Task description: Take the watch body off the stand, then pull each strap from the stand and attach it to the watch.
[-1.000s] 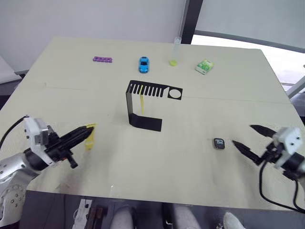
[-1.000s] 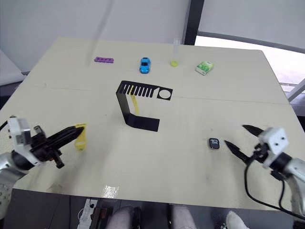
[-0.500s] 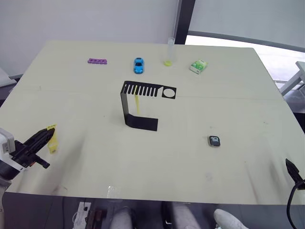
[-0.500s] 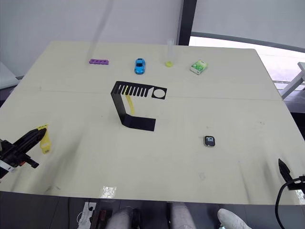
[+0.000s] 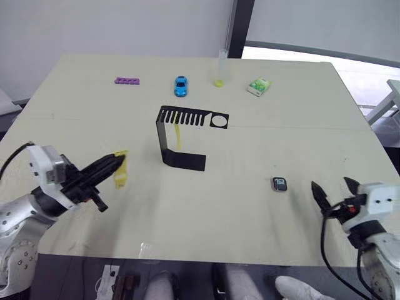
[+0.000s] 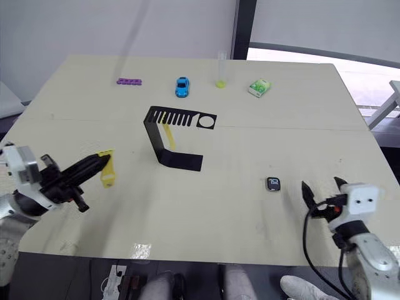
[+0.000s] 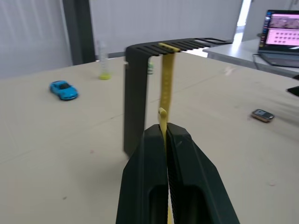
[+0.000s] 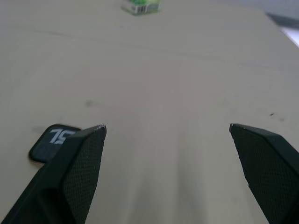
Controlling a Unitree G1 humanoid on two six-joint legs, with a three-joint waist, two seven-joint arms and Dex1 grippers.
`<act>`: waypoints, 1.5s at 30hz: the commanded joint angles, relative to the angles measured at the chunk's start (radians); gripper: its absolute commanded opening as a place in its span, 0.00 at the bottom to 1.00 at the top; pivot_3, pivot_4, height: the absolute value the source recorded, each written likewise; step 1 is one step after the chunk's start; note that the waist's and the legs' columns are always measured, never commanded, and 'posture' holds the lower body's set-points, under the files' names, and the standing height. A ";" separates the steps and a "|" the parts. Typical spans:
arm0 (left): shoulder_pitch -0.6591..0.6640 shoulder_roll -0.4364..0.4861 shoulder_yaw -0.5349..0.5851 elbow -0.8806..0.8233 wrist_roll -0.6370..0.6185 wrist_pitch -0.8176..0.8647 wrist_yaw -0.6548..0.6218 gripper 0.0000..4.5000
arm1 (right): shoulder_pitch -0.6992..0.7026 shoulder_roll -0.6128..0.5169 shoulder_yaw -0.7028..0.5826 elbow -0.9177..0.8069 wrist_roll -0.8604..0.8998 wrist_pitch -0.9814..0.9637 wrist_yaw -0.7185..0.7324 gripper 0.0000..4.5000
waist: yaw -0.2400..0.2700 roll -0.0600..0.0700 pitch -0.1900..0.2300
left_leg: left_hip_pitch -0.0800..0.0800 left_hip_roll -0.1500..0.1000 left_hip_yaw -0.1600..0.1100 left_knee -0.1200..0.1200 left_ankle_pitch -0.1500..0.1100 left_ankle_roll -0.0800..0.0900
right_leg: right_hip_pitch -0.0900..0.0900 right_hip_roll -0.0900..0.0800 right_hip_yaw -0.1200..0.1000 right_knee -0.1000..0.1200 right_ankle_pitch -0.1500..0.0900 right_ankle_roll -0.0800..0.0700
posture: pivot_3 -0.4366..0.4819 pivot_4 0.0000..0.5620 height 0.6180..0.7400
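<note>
The black stand (image 5: 167, 139) rises at mid-table, and one yellow strap (image 5: 179, 135) hangs from its slotted top plate. The other strap (image 5: 120, 172) is off the stand, with my left gripper (image 5: 117, 163) shut on it left of the stand, well above the table. The left wrist view shows that gripper (image 7: 166, 127) pinching the strap (image 7: 162, 113), with the stand (image 7: 136, 93) behind. The watch body (image 5: 279, 184) lies flat on the table to the right. Just right of it my right gripper (image 5: 331, 187) is open; the watch body (image 8: 49, 142) sits beside one of its fingers (image 8: 77, 163).
Along the far edge lie a purple piece (image 5: 127, 80), a blue toy car (image 5: 180, 85), a clear tube (image 5: 220, 67) and a green-white packet (image 5: 258, 86). A laptop (image 7: 282, 37) stands on another desk beyond the table.
Half a second ago both grippers were out near the table's near corners. Both have come inward: the left, still holding the strap, towards the stand, the right to beside the watch body.
</note>
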 commanded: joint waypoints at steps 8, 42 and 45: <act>-0.090 0.067 -0.194 -0.173 -0.047 0.061 -0.073 0.00 | -0.041 0.031 0.117 -0.199 0.027 0.303 -0.126 1.00 | 0.002 -0.001 0.000 | 0.000 -0.001 0.000 0.002 0.001 0.001 | 0.001 0.001 0.000 0.000 0.000 0.001 | 0.48 0.27 1.00; -0.151 0.103 -0.268 -0.172 -0.053 0.095 -0.133 0.00 | -0.201 0.159 0.240 0.020 -0.139 0.368 -0.206 1.00 | -0.001 -0.007 -0.004 | 0.000 -0.001 0.000 0.004 0.002 0.001 | 0.001 0.002 0.001 0.003 0.000 0.000 | 0.48 0.27 1.00; -0.145 0.108 -0.259 -0.172 -0.052 0.096 -0.136 0.00 | -0.202 0.165 0.239 0.031 -0.140 0.385 -0.208 1.00 | -0.001 -0.009 -0.006 | 0.000 -0.001 0.000 0.004 0.002 0.001 | 0.001 0.002 0.001 0.003 0.000 0.000 | 0.48 0.27 1.00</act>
